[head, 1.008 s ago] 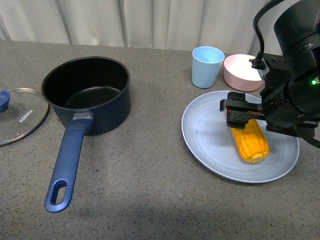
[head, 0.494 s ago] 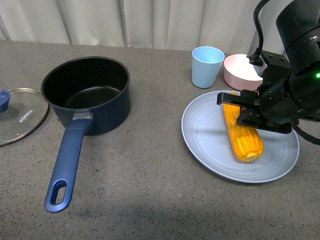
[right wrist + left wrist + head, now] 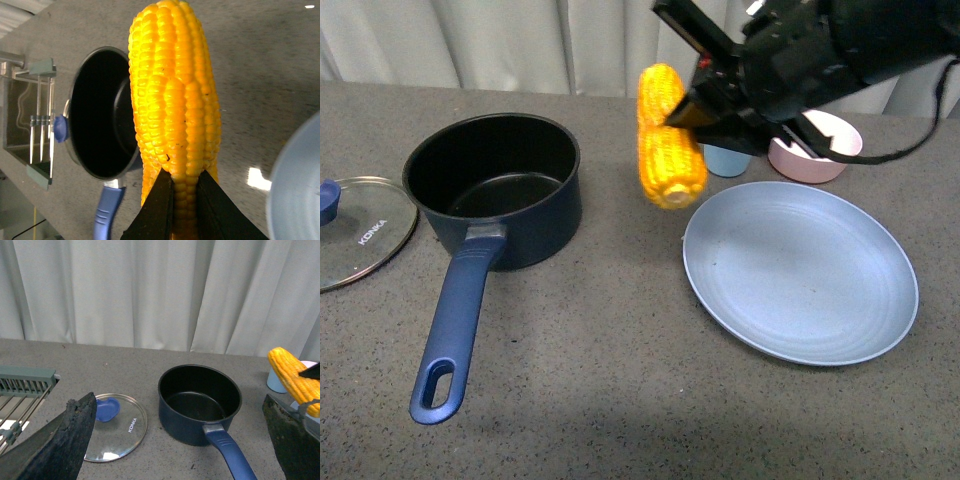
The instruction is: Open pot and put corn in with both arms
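Observation:
The dark navy pot [image 3: 495, 185] stands open and empty on the grey table, its blue handle [image 3: 455, 325] pointing to the front. Its glass lid [image 3: 355, 232] marked KONKA lies flat to the left of it. My right gripper [image 3: 692, 112] is shut on the yellow corn [image 3: 665, 140] and holds it in the air between the pot and the blue plate [image 3: 800, 270]. In the right wrist view the corn [image 3: 172, 110] fills the middle, with the pot [image 3: 102, 112] beyond it. My left gripper [image 3: 175, 440] is open and empty, away from the pot [image 3: 200, 397] and lid [image 3: 117, 425].
The blue plate at the right is bare. A light blue cup [image 3: 728, 160] and a pink bowl [image 3: 815, 150] stand behind it, partly hidden by my right arm. A grey-green rack [image 3: 22, 390] shows left of the lid in the left wrist view. White curtains close the back.
My right gripper has lifted the corn off the blue plate and carried it up and to the left, toward the pot. The plate is now bare. Pot and lid have not moved.

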### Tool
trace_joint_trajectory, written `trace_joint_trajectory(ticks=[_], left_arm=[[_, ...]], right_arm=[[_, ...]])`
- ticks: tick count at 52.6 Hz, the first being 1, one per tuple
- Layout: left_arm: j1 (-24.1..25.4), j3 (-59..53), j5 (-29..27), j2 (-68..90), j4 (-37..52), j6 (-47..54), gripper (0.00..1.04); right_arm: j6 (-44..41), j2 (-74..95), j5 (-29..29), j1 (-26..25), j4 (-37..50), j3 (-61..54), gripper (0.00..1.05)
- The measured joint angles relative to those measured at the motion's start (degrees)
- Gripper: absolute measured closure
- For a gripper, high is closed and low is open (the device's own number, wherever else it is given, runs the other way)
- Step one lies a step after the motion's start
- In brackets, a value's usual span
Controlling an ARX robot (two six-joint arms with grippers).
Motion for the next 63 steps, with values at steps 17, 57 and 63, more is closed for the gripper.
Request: trace_joint_trajectory(ticks=[17, 57, 63], left_arm=[[0.0, 0.0, 0.0, 0.0, 0.0, 0.0, 0.06], [0.0, 0.0, 0.0, 0.0, 0.0, 0.0, 0.06], [0.0, 0.0, 0.0, 0.0, 0.0, 0.0, 0.06]], right_arm=[[5.6, 10.9, -1.9, 7.5, -4.5, 17.4, 0.98], [5.0, 19.5, 0.7, 12.9, -10.9, 33.1, 0.34], [5.0, 19.1, 1.4, 12.4, -9.3, 31.1, 0.13]])
